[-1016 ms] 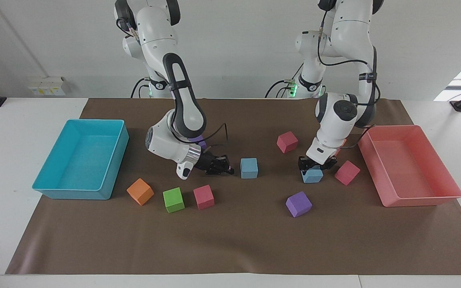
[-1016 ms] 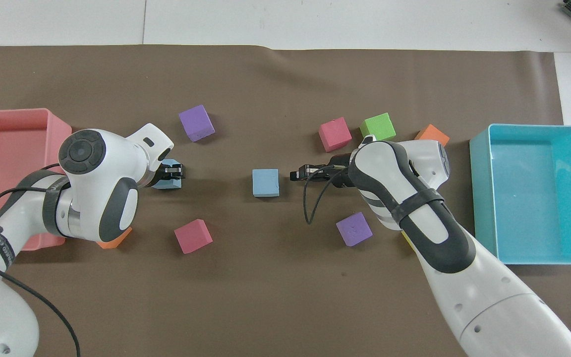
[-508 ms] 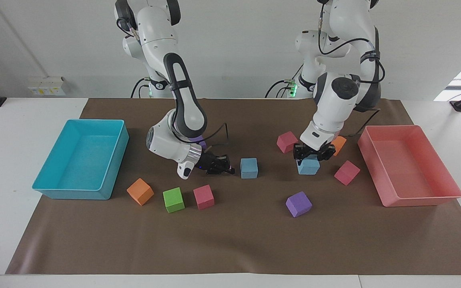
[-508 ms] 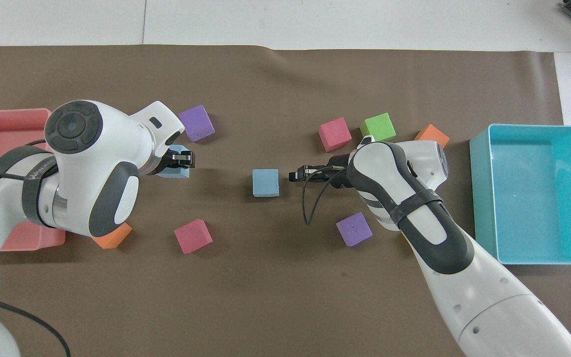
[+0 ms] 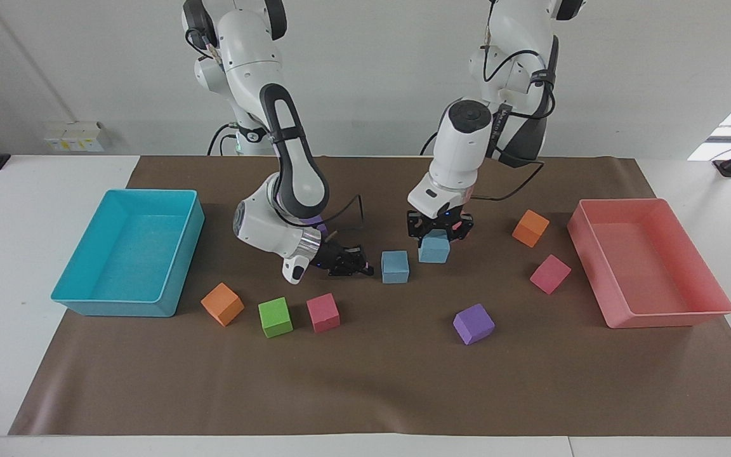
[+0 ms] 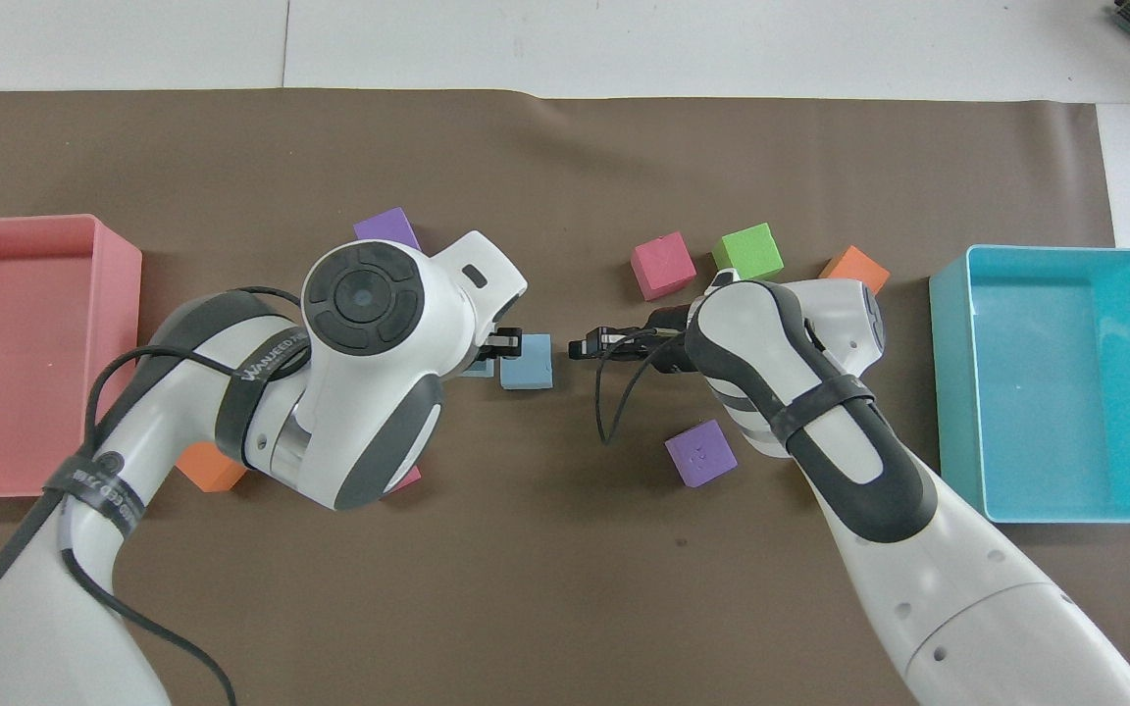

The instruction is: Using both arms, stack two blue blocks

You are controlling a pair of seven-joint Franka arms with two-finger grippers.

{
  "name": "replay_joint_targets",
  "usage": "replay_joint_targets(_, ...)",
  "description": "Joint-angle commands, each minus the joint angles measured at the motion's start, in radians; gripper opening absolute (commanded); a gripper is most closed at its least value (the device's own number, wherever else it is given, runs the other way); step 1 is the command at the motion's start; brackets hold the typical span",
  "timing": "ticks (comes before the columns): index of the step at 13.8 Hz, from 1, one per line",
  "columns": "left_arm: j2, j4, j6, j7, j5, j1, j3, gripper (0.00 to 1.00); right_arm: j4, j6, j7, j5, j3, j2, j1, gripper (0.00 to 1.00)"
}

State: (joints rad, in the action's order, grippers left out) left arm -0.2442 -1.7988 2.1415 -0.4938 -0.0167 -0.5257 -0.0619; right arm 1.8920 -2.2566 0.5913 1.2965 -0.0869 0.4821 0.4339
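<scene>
One blue block (image 5: 395, 266) rests on the brown mat near the middle; it also shows in the overhead view (image 6: 527, 361). My left gripper (image 5: 435, 230) is shut on the second blue block (image 5: 434, 249) and holds it well above the mat. The held block is just beside the resting one, toward the left arm's end. In the overhead view the left hand hides most of the held block (image 6: 477, 370). My right gripper (image 5: 351, 262) lies low and level beside the resting block, toward the right arm's end, a small gap away.
A turquoise tray (image 5: 111, 306) stands at the right arm's end, a pink tray (image 5: 664, 317) at the left arm's end. Loose cubes lie around: orange (image 5: 222, 303), green (image 5: 275, 316), red (image 5: 323, 312), purple (image 5: 473, 324), pink (image 5: 550, 273), orange (image 5: 530, 228).
My left gripper has lifted its blue block off the mat and carried it toward the middle, up beside the resting blue block. The right arm has hardly moved.
</scene>
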Motion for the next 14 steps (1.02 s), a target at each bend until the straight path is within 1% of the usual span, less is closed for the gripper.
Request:
replay_joint_targets(1,-0.085,0.105,-0.014,-0.064,-0.026,-0.046,0.017,0.10,0.016,-0.027,0.028,0.038,0.006,-0.008,0.002,0.00)
replay_joint_targets(3,-0.124,0.113,-0.006,-0.109,-0.026,-0.086,0.017,0.10,0.018,-0.027,0.028,0.038,0.006,-0.008,0.002,0.00)
replay_joint_targets(5,-0.173,0.153,0.003,-0.124,-0.041,-0.100,0.017,0.10,0.018,-0.027,0.028,0.038,0.006,-0.008,0.002,0.00)
replay_joint_targets(7,-0.175,0.147,0.015,-0.143,-0.065,-0.100,0.019,0.10,0.016,-0.027,0.028,0.038,0.006,-0.008,0.002,0.00)
replay_joint_targets(12,-0.155,0.147,-0.044,-0.172,-0.068,-0.097,0.025,0.11,0.016,-0.027,0.028,0.038,0.006,-0.008,0.002,0.00)
replay_joint_targets(14,-0.150,0.134,-0.037,-0.175,-0.068,-0.099,0.022,0.11,0.016,-0.027,0.028,0.038,0.006,-0.008,0.002,0.00)
